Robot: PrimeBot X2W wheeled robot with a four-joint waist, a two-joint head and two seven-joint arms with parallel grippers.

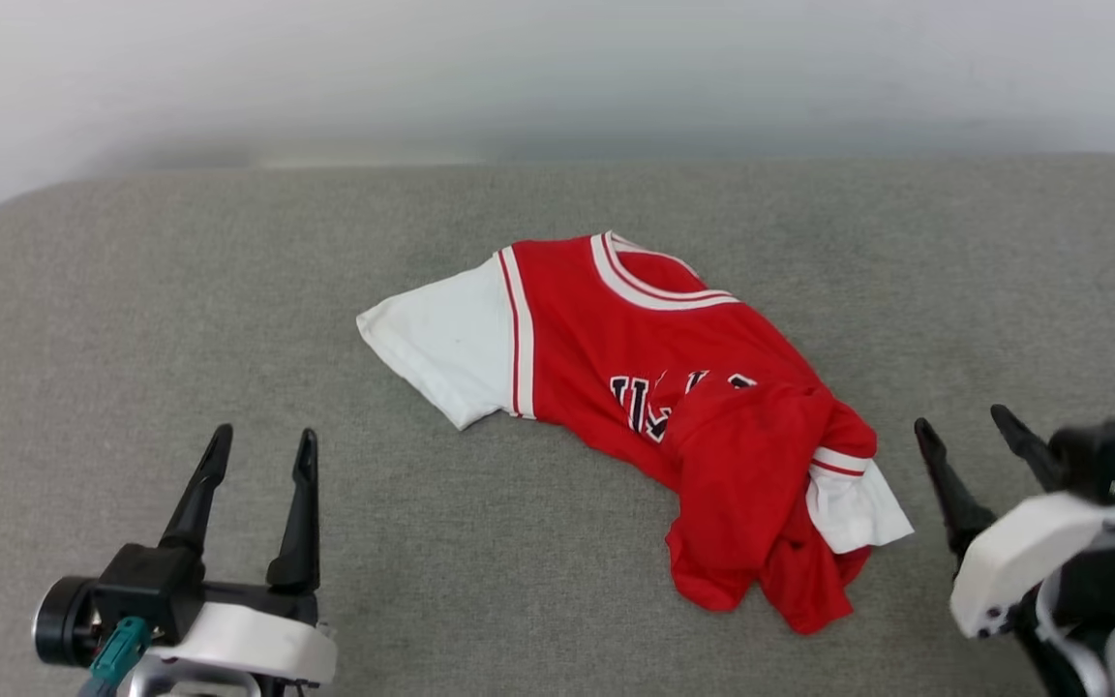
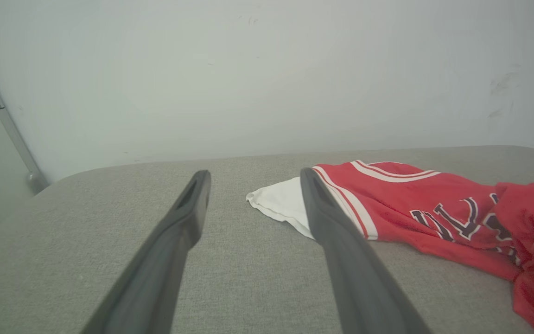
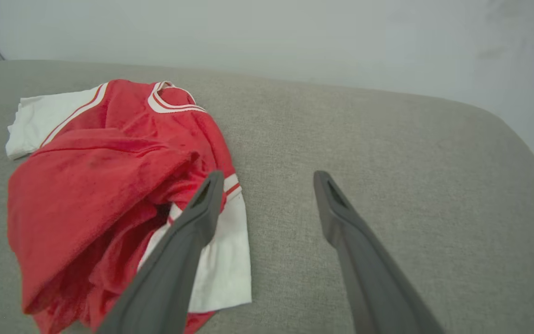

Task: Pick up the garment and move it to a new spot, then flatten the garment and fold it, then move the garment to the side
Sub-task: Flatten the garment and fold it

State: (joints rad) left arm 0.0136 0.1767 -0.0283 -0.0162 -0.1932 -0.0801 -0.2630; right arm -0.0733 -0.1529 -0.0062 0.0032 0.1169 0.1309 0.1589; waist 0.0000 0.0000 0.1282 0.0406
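Garment (image 1: 616, 339) untouched, left end effector (image 1: 264, 434), right end effector (image 1: 959, 418) agape (both empty)

Head view: at centre right, a bunched fold (image 1: 751, 455) of red cloth lies over the garment (image 1: 596, 319) and hides most of the chest lettering (image 1: 643, 405). The few black-and-white strokes left are too few to read. The lower-right sleeve (image 1: 858, 508) is half buried under that fold. At the lower right, the right gripper (image 1: 959, 417) has a blurred wrist, cut off by the frame edges.

Left wrist view: the garment runs off the right edge. One finger (image 2: 341, 241) of the left gripper (image 2: 254, 172) covers part of the other sleeve (image 2: 278, 202).

Right wrist view: the bottom edge cuts off the garment.
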